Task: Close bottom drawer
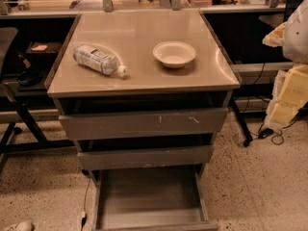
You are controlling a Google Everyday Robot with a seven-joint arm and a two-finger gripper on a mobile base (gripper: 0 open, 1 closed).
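The bottom drawer (149, 196) of the grey-brown metal cabinet (144, 81) is pulled far out toward me. It is a shallow tray that looks empty inside, and its flat front (154, 226) is at the lower edge of the view. Above it are the mid-width drawer front (144, 157) and the widest drawer front (144, 123) with pale scratches. Both of these stand much further in than the bottom drawer. My open right gripper is in view at the right edge.
A plastic bottle (98, 59) lies on its side on the cabinet top next to a white bowl (174, 53). The pale yellow padded fingers of my right gripper are at the right. Table legs (24, 121) and a cable (85, 201) are at the left. The floor is speckled.
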